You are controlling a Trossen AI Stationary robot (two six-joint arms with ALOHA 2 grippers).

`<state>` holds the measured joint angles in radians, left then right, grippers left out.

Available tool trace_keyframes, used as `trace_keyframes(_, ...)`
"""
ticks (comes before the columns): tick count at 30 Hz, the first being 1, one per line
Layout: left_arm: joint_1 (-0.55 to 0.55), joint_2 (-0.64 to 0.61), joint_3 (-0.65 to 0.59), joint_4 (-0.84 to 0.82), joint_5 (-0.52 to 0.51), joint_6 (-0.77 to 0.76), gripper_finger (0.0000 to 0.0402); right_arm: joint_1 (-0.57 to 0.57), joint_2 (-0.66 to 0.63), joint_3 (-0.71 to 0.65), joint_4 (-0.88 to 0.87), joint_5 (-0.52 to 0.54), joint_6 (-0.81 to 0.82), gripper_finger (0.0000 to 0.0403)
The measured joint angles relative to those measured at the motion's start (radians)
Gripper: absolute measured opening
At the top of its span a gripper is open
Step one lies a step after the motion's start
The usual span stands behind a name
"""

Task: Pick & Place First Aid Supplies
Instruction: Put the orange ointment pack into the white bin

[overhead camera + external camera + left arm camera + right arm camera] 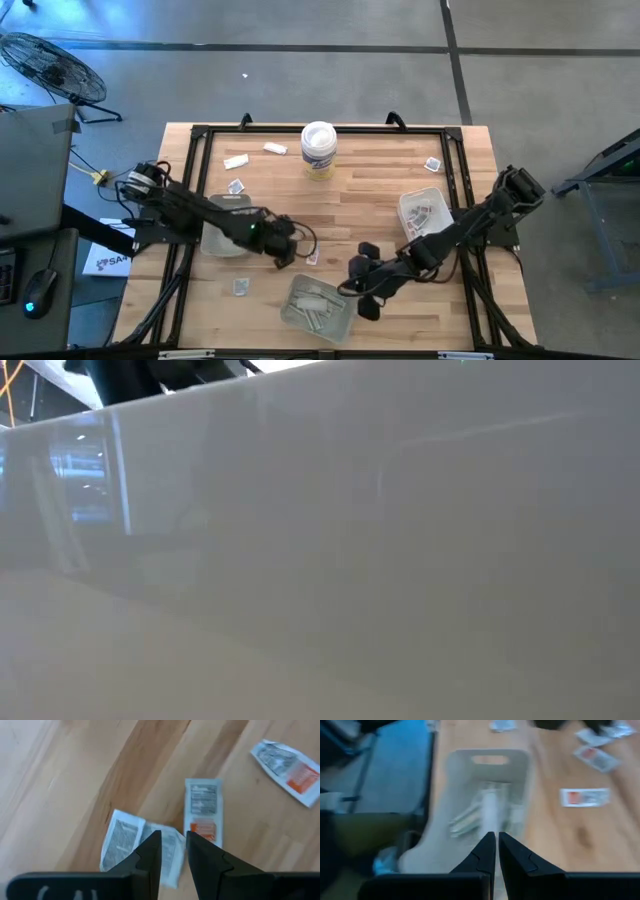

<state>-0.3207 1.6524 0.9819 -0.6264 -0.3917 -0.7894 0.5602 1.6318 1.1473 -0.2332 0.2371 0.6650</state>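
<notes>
The table (390, 180) is a pale butcher-block top of glued wood strips, edged by a black metal frame (200, 140), standing on a smooth grey floor (300, 70) crossed by dark seams. A wire fan (50, 65) sits at 10 o'clock off the table.

The left arm (190, 205) reaches in from 9 o'clock; the right arm (480, 220) from 3 o'clock.

Three translucent grey trays: one (318, 305) at 6 o'clock holding narrow pale strips (490, 810), one (425, 210) toward 3 o'clock, one (225, 235) under the left arm. A white round tub (318, 150) with a yellowish label stands at 12 o'clock.

The left gripper (172, 847) hovers near the table's centre, fingers slightly apart, tips over a crinkled white packet (125, 837) with grey print; a flat packet with an orange patch (202, 810) lies just beside it, and another (287, 767) lies well apart. The right gripper (496, 845) hangs over the 6 o'clock tray, fingers nearly together with nothing between.

More small packets (237, 161) lie scattered toward 11 o'clock, one (433, 165) toward 2 o'clock, and one (240, 287) toward 7 o'clock.

The low view is filled by a blank grey surface.
</notes>
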Motion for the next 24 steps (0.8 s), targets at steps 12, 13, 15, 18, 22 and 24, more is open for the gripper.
trace_keyframes(12,0.081,0.0,-0.028,0.087,0.019,0.074,0.0087,0.07,0.16,0.0,0.262,-0.133,-0.054,0.0007)
trace_keyframes(13,0.081,0.0,-0.028,0.087,0.02,0.078,0.0087,0.069,0.165,0.0,0.239,-0.133,-0.039,0.0004)
trace_keyframes(15,0.081,0.0,-0.028,0.086,0.027,0.078,0.0087,0.068,0.166,0.0,0.173,-0.117,-0.012,0.0002)
trace_keyframes(18,0.081,0.0,-0.028,0.086,0.038,0.079,0.0087,0.061,0.161,0.0,0.061,-0.079,0.019,0.0004)
trace_keyframes(22,0.081,0.0,-0.028,0.087,0.04,0.078,0.0087,0.041,0.156,0.002,-0.034,-0.08,0.049,0.0002)
trace_keyframes(24,0.08,0.0,-0.028,0.086,0.041,0.078,0.0087,0.03,0.155,0.002,-0.066,-0.077,0.053,0.0001)
